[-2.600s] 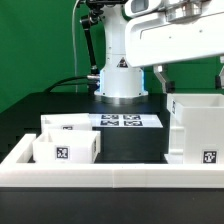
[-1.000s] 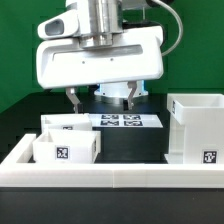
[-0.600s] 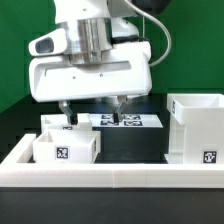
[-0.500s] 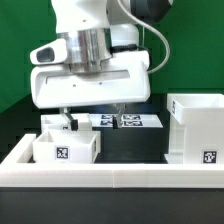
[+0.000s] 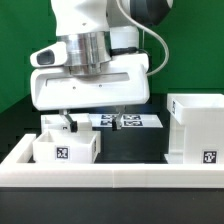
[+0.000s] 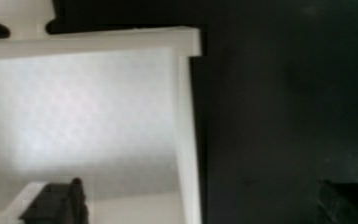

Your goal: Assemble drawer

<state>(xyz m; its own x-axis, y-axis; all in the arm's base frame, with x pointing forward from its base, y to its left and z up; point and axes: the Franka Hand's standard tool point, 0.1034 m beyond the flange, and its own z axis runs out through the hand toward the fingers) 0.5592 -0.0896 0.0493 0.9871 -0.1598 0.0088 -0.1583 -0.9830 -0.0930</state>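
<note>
The drawer (image 5: 196, 128) lies unassembled on the black counter (image 5: 135, 150): big white box at the exterior view's right, two shallow tagged trays (image 5: 66, 150) well apart at its left. The pincer (image 5: 94, 120) hangs wide open and empty over the front tray; its fingers straddle one tray wall, apparently to clamp it.

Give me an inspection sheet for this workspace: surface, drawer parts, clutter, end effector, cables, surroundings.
Surface: black table, white rail along its front, marker board lying flat.
Job's things: big box at the exterior view's right; front tray and rear tray at its left, apart from the box.
Clutter: nothing seen.
Grippers: end effector open, low over the front tray, a tray wall between its fingers.
Cables: white cable looping by the arm.
Surroundings: green backdrop.
</note>
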